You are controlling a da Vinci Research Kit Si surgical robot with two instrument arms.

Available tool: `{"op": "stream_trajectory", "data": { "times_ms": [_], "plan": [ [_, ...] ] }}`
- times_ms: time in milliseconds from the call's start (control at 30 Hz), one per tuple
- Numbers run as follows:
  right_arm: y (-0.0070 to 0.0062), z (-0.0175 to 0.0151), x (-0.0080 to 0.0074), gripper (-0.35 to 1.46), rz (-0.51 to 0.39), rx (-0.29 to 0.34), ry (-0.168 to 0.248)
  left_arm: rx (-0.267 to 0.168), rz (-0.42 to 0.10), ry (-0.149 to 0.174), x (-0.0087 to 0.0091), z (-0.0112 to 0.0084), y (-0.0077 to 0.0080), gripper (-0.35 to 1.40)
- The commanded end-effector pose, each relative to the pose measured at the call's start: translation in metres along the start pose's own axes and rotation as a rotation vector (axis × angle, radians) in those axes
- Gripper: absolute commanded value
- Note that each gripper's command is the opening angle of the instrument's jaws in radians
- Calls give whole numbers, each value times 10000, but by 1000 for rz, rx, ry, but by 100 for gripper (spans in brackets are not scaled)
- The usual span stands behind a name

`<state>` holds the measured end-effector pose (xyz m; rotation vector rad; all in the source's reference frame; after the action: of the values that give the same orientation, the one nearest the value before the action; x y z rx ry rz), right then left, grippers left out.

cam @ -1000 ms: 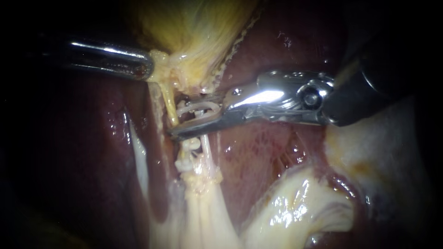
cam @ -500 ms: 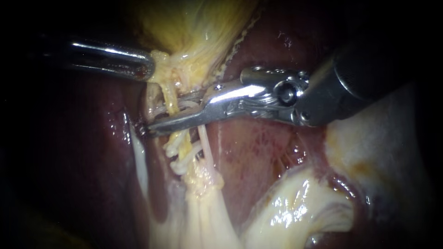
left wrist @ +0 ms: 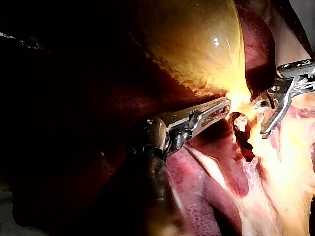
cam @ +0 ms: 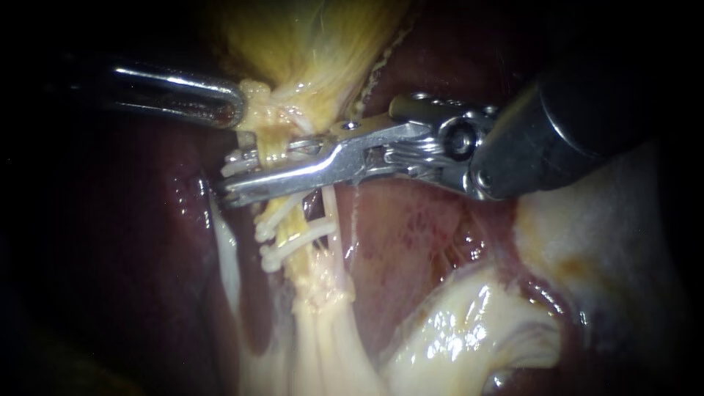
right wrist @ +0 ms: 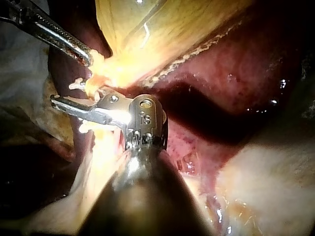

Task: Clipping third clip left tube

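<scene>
My left instrument [cam: 236,110] comes in from the left, its jaws shut on the yellow tissue where the gallbladder [cam: 308,44] narrows. From there the left tube [cam: 292,220], thin and yellow, runs down beside the paler right tube [cam: 331,213]. Two white clips [cam: 282,233] cross the tubes lower down. My right instrument [cam: 231,178] reaches across from the upper right. Its jaws straddle the left tube above those clips and press on a white clip [cam: 236,158] held between them. In the wrist views the left instrument's jaws [left wrist: 224,105] and the right instrument's jaws [right wrist: 66,98] meet at the same neck.
Dark red liver [cam: 425,235] lies behind and on both sides of the tubes. Pale glistening fatty tissue [cam: 469,330] sits at the lower right, and a white stalk [cam: 323,345] runs down from the tubes.
My right instrument has slid left across the tubes, so its jaws now reach past the left tube and stand closer together. The left instrument has held its place.
</scene>
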<state>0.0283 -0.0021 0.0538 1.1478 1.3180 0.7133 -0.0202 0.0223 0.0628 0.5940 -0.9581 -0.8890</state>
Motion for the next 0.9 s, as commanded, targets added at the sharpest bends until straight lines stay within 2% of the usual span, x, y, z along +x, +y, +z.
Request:
{"op": "stream_trajectory", "data": {
  "times_ms": [33,200,400,900],
  "plan": [
    [1,-1,0,28,-1,-7,5,0,0,0,0,0,0,-35],
    [4,-8,0,-3,40,-21,16,-1,0,0,0,1,0,-35],
    [8,-13,0,-35,40,-22,16,-1,0,0,0,1,0,-35],
    [14,-18,-7,-35,35,-21,13,-1,0,0,0,2,0,-35]
  ]
}}
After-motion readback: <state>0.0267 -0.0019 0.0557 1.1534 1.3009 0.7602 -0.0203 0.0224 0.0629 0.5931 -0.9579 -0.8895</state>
